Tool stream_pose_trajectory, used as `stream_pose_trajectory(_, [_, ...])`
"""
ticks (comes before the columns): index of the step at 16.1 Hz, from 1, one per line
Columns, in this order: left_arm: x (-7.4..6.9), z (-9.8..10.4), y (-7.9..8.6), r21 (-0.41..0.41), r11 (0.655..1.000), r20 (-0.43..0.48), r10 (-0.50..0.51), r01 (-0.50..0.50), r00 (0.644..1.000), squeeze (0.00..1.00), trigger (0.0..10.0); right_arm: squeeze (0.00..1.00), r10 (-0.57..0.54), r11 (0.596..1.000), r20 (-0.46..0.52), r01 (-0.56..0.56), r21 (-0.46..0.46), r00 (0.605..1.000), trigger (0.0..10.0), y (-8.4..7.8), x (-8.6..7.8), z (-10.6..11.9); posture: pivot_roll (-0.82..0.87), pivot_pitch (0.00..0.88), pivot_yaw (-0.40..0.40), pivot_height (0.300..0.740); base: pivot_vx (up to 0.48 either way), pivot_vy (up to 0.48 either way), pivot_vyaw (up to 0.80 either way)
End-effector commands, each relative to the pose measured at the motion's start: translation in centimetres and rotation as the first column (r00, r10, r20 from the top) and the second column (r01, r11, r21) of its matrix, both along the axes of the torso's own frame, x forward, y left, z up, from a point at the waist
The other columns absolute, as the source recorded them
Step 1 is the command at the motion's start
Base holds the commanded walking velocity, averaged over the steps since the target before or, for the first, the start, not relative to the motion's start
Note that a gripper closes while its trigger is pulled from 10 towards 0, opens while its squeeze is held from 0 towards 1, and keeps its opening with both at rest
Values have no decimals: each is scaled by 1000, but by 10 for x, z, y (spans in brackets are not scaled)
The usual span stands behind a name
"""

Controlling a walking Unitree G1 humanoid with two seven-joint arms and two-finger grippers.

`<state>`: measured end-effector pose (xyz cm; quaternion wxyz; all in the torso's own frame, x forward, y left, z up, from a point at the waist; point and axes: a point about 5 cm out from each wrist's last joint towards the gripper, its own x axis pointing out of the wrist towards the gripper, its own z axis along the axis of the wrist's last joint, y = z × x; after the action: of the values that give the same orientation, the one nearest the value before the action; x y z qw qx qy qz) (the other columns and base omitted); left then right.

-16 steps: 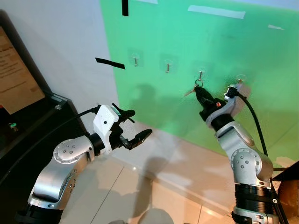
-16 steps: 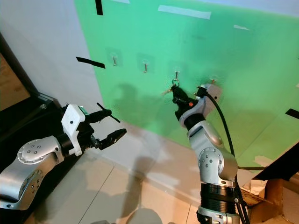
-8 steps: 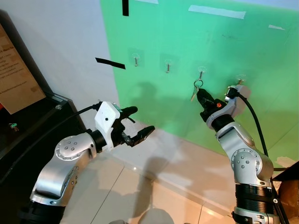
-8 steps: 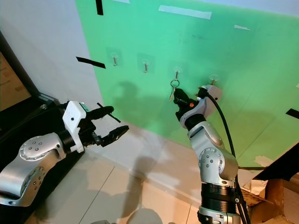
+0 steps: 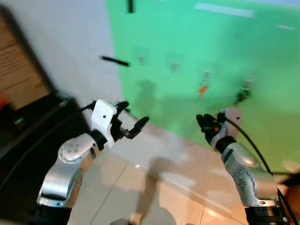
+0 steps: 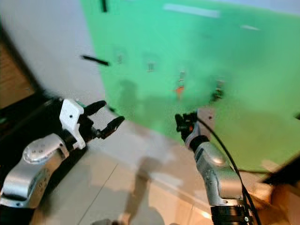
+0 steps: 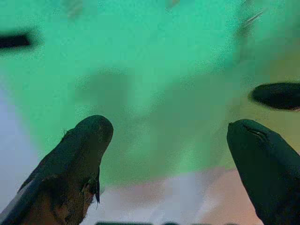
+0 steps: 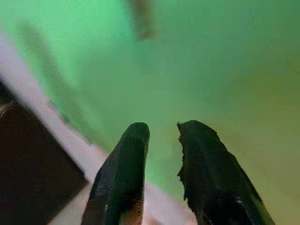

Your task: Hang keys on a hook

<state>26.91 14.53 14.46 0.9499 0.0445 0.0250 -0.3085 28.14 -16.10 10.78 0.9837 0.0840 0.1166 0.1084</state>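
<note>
The keys (image 5: 203,89) now hang as a blurred orange-and-silver smudge from the third hook (image 5: 206,75) in the row on the green wall panel (image 5: 187,42), and nothing touches them. A second ago the right gripper (image 5: 202,121) was up at that hook, pinching the key ring; half a second ago the ring was already over the hook with the fingers just below it; now the gripper has dropped away to well below the keys, out from the wall, its two fingers (image 8: 123,178) close together with only a thin gap and nothing between them. By my reading the hanging itself is done, and what remains is to draw the arm clear without brushing the keys. The whole scene is also smeared and shifted, which points to the head camera moving rather than the hooks. The left gripper (image 5: 132,120) hovers low near the left edge of the green panel, fingers (image 7: 79,154) spread wide and empty. For room: the pale wall ledge (image 5: 178,154) and the tiled floor (image 5: 122,197) below both arms are open, so pulling back and down looks free; a dark cabinet (image 5: 28,140) stands close beside the left arm, and the black cable (image 5: 251,145) trails off the right wrist, down along the arm, clear of the hooks.
</note>
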Motion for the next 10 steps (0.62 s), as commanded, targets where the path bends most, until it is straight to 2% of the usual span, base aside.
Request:
stream_pose_trajectory(1, [1,-5,8,35,997,-13,70,-69,997,0,10000,1000,27,999,2,-27,-25,1000,10000,5,-1,0,-23,0,63,740,0,0,800])
stream_pose_trajectory(2, [3,-9,11,78,991,-3,111,-110,994,0,10000,1000,29,999,3,-29,-38,1000,10000,5,-1,-1,-23,0,61,740,0,0,800])
stream_pose_trajectory(3, [8,-14,19,116,970,7,216,-215,976,0,10000,1000,30,998,11,-29,-50,999,10000,6,0,-1,-24,0,56,740,0,0,800])
stream_pose_trajectory(5, [11,-11,22,75,947,42,309,-312,950,0,10000,1000,31,999,11,-31,-37,999,10000,9,3,-2,-22,0,50,740,0,0,800])
stream_pose_trajectory(6, [12,-11,23,67,941,45,328,-331,943,0,10000,1000,34,999,4,-34,-29,999,10000,9,3,-2,-21,0,47,740,0,0,800])
stream_pose_trajectory(10, [12,-11,22,67,941,47,329,-332,943,0,10000,1000,37,999,6,-37,-30,999,10000,9,3,-2,-20,0,45,740,270,0,800])
